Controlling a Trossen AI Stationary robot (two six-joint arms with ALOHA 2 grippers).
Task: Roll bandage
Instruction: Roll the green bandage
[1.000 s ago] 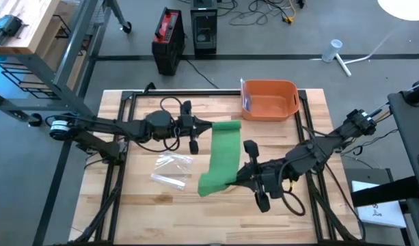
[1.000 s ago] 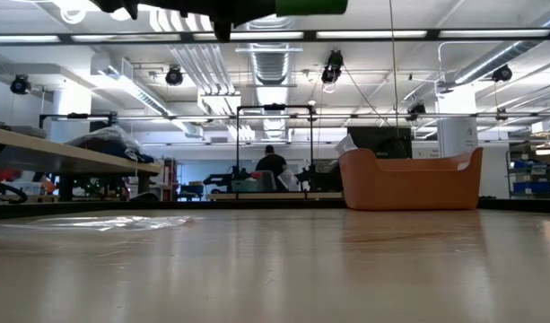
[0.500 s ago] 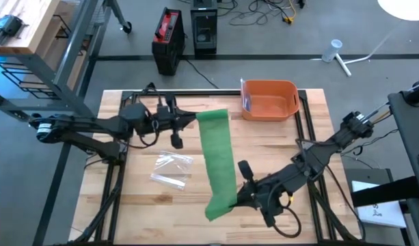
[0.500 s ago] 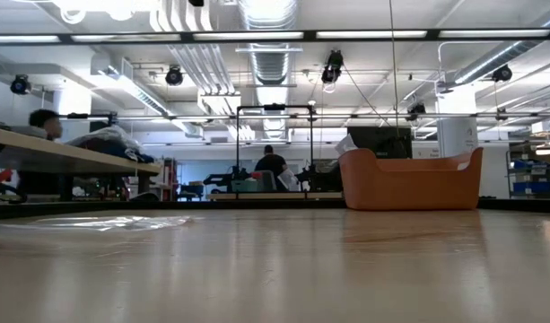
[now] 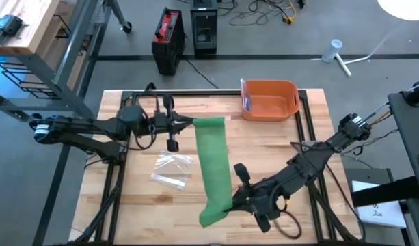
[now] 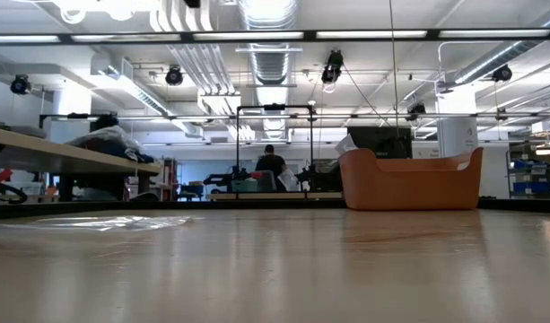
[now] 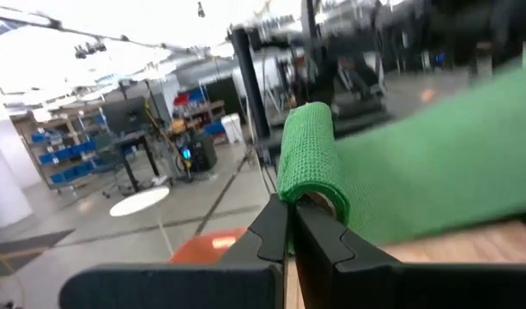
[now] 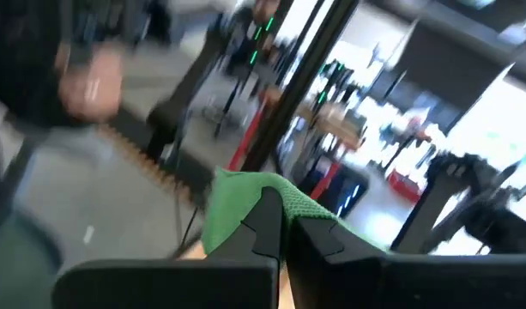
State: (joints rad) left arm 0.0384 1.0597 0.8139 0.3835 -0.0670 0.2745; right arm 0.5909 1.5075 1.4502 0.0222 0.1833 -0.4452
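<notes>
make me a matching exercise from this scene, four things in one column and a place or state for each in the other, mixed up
Things:
1. green bandage
2. orange bin
3. clear plastic wrapper
4. left gripper

Places or states:
A. lying flat on the wood, left of the green strip
B. stretched in the air between the two grippers
C. standing at the far edge of the table
D. shut on the far end of the strip

Pairs: 1-B, 2-C, 3-A, 4-D

The right gripper is shut on the near end.
</notes>
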